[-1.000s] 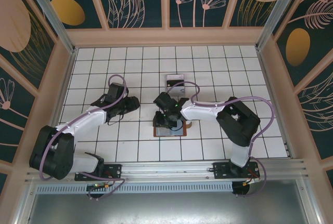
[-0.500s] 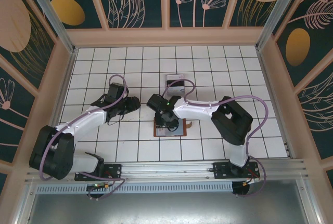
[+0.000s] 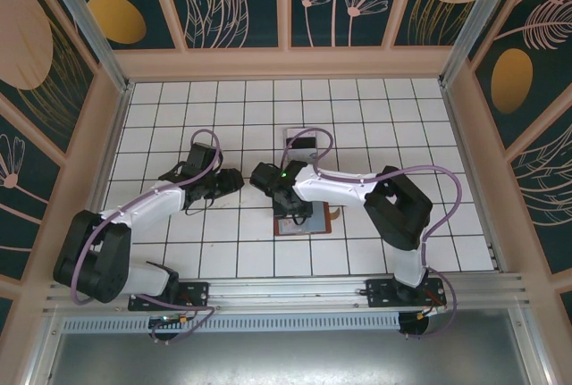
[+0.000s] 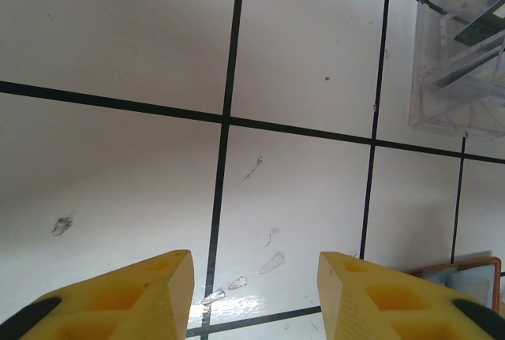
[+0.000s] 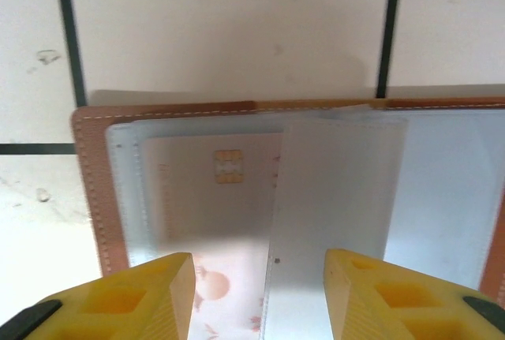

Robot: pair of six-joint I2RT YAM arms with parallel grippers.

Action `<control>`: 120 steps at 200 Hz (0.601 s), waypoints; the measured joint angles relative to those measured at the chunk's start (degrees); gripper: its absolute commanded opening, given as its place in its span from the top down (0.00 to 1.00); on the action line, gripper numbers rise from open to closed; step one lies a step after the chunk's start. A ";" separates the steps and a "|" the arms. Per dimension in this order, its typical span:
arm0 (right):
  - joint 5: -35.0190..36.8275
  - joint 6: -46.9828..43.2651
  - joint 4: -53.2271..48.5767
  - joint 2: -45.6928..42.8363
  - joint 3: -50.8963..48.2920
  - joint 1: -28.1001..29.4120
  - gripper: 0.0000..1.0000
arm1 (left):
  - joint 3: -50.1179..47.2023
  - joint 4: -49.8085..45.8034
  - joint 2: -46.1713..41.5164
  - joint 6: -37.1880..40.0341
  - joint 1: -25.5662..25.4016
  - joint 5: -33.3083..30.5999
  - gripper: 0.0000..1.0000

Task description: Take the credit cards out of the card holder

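Note:
The card holder point(image 3: 308, 222) lies open on the tiles, brown leather with its strap tab point(image 3: 335, 213) on the right. In the right wrist view its brown edge point(image 5: 88, 190) frames clear pockets. A pale credit card point(image 5: 213, 198) with a gold chip sits in the left pocket, and a clear pocket leaf point(image 5: 339, 198) stands lifted beside it. My right gripper point(image 5: 256, 297) hovers open over these pockets, holding nothing; from above it point(image 3: 290, 208) is over the holder's left half. My left gripper point(image 4: 254, 293) is open over bare tile, left of the holder point(image 4: 465, 277), and holds nothing point(image 3: 236, 180).
A clear acrylic stand point(image 3: 299, 142) stands behind the holder with a dark flat piece in it; it also appears at the top right of the left wrist view point(image 4: 461, 56). Wooden walls point(image 3: 112, 135) fence the white tiled table on three sides.
My right gripper's jaws have widened and its wrist has drawn back to the left. The card holder has slid slightly right. The left arm has barely shifted.

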 measured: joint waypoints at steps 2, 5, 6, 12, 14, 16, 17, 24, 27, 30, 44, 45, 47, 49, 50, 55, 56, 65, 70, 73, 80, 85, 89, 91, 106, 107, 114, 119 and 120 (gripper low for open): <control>0.11 0.00 -0.11 0.00 0.00 0.00 0.51 | 0.07 0.02 0.09 0.02 0.00 0.11 0.54; 0.35 0.00 -0.37 0.00 0.00 0.00 0.50 | 0.13 0.02 0.20 0.07 0.00 0.15 0.54; 0.44 -0.02 -0.46 0.00 0.00 0.00 0.51 | 0.15 0.02 0.22 0.11 0.00 0.15 0.54; 0.83 -0.02 -0.85 0.00 0.00 0.00 0.50 | 0.31 0.07 0.46 0.17 0.00 0.33 0.54; 0.92 -0.02 -1.01 0.00 0.00 0.00 0.50 | 0.33 0.07 0.55 0.17 0.00 0.39 0.54; 1.07 -0.02 -1.09 0.00 0.00 0.00 0.50 | 0.37 0.11 0.61 0.17 0.00 0.46 0.54; 1.14 0.00 -1.22 0.00 0.00 0.00 0.50 | 0.37 0.15 0.68 0.17 0.00 0.55 0.54; 1.42 -0.02 -1.51 0.00 0.00 0.00 0.50 | 0.42 0.35 0.92 0.17 0.00 0.87 0.54; 1.60 -0.02 -1.66 0.00 0.00 0.00 0.50 | 0.42 0.44 1.03 0.20 0.00 1.01 0.54; 1.77 -0.02 -1.86 0.00 -0.02 0.00 0.50 | 0.42 0.46 1.11 0.20 0.00 1.09 0.54; 2.54 0.00 -2.47 0.00 -0.11 0.00 0.49 | 0.44 0.46 1.42 0.17 0.00 1.40 0.54; 2.62 0.02 -2.47 0.00 -0.15 -0.02 0.49 | 0.44 0.46 1.42 0.17 0.00 1.42 0.54; 2.71 0.02 -2.49 -0.02 -0.20 -0.02 0.49 | 0.42 0.46 1.44 0.17 0.00 1.44 0.54; 2.75 0.02 -2.49 -0.02 -0.26 -0.02 0.49 | 0.42 0.48 1.46 0.20 0.00 1.46 0.54; 2.80 0.07 -2.49 -0.02 -0.33 -0.02 0.49 | 0.42 0.48 1.46 0.20 0.00 1.49 0.54; 3.02 0.15 -2.56 -0.04 -0.55 -0.07 0.49 | 0.42 0.46 1.46 0.20 0.00 1.64 0.55; 3.10 0.15 -2.58 -0.04 -0.66 -0.04 0.49 | 0.42 0.46 1.46 0.20 0.00 1.64 0.55; 3.56 0.20 -2.71 -0.17 -1.40 -0.13 0.49 | 0.44 0.46 1.49 0.26 0.00 1.86 0.55; 3.72 0.22 -2.73 -0.37 -1.90 -0.17 0.49 | 0.52 0.42 1.57 0.37 0.00 2.08 0.55; 3.82 0.22 -2.73 -0.50 -2.25 -0.26 0.49 | 0.59 0.42 1.66 0.39 -0.02 2.29 0.56; 3.91 0.26 -2.93 -0.92 -2.99 -0.44 0.49 | 0.92 0.39 2.05 0.50 -0.11 2.62 0.56; 4.07 0.33 -2.97 -1.40 -3.65 -0.66 0.49 | 1.22 0.37 2.40 0.61 -0.31 2.69 0.57; 4.09 0.37 -2.97 -1.70 -4.07 -0.81 0.49 | 1.51 0.35 2.67 0.76 -0.50 2.67 0.57; 4.15 0.37 -3.04 -1.95 -4.31 -0.92 0.49 | 1.68 0.35 2.89 0.79 -0.68 2.67 0.57; 4.52 0.39 -3.34 -3.52 -5.97 -1.97 0.49 | 3.13 -0.07 4.22 0.94 -2.62 2.60 0.57; 4.52 0.37 -3.34 -3.58 -6.03 -2.01 0.49 | 3.26 -0.11 4.35 0.98 -2.86 2.56 0.57; 4.76 0.37 -3.34 -4.35 -6.78 -2.54 0.49 | 3.91 -0.20 5.03 1.03 -4.20 2.56 0.58; 4.96 0.37 -3.39 -4.83 -7.23 -2.93 0.49 | 4.35 -0.20 5.57 1.05 -5.25 2.62 0.58; 4.98 0.37 -3.41 -4.90 -7.28 -2.99 0.49 | 4.39 -0.20 5.64 1.05 -5.42 2.62 0.58</control>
